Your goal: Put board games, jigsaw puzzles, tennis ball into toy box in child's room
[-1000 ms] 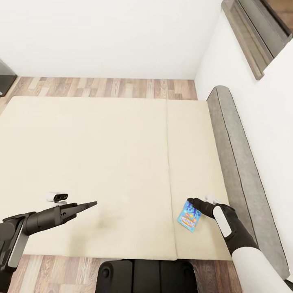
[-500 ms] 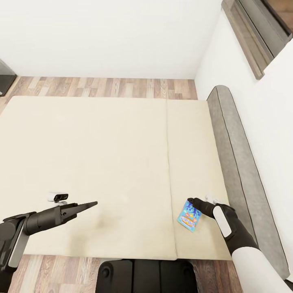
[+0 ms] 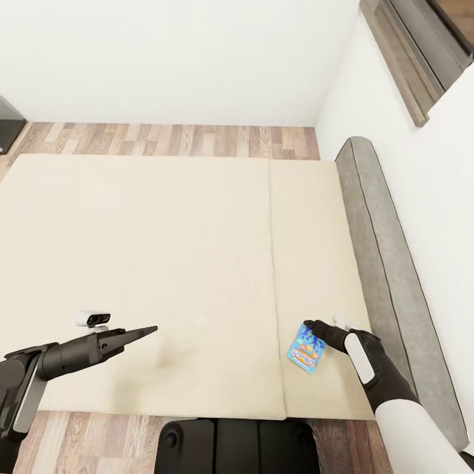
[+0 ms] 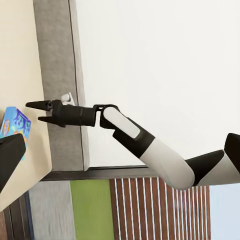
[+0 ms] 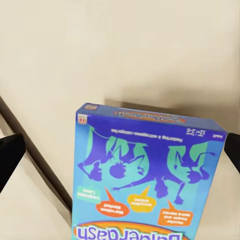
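The large cream mattress of the bed (image 3: 164,263), two flat panels joined at a seam and bare of bedding, is the landmark here, with a padded grey headboard (image 3: 385,276) along its right side against the white wall and brown wood-plank floor (image 3: 171,140) beyond its far edge. The small blue board game box with orange print (image 3: 307,349) lies flat on the narrower right panel, close to the near edge of the bed and just right of the seam. The right claw (image 3: 315,327) sits directly over that box; in the left wrist view its two dark fingers (image 4: 35,105) stand apart with a gap between them, and the right wrist view shows the box (image 5: 150,175) lying between them on the mattress. The left claw (image 3: 148,329) hangs over the wide left panel, well apart from the box, its fingers spread wide open.
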You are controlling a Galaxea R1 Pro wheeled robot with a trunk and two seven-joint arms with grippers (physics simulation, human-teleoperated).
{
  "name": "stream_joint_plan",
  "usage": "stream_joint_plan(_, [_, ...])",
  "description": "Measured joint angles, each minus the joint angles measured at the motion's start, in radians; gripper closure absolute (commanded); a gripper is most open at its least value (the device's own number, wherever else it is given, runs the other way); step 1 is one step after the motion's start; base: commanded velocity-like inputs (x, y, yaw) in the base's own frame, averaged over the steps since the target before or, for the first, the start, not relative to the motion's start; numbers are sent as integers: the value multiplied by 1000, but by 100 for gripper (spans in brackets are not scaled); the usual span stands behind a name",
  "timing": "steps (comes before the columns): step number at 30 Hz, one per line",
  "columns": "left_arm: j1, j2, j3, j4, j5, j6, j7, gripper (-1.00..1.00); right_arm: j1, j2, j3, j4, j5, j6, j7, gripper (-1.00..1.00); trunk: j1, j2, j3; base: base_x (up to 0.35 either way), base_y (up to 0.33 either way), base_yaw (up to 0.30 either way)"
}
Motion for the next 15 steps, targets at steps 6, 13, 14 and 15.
stream_joint_plan(6, [0, 0, 0, 0, 0, 0, 0, -100, 2, -17, 0, 0, 0, -2, -2, -100, 0, 0, -2, 0, 0, 0])
stream_joint_plan(13, [0, 1, 0, 0, 0, -1, 0, -100, 6, -40, 0, 1, -7, -7, -3, -100, 0, 0, -5, 0, 0, 0])
stream_joint_plan(14, [0, 1, 0, 0, 0, 0, 0, -100, 6, -41, 0, 1, -7, -7, -3, -100, 0, 0, -5, 0, 0, 0])
stream_joint_plan(15, [0, 1, 0, 0, 0, 0, 0, -100, 6, -42, 0, 1, -8, -7, -3, -100, 0, 0, -6, 0, 0, 0])
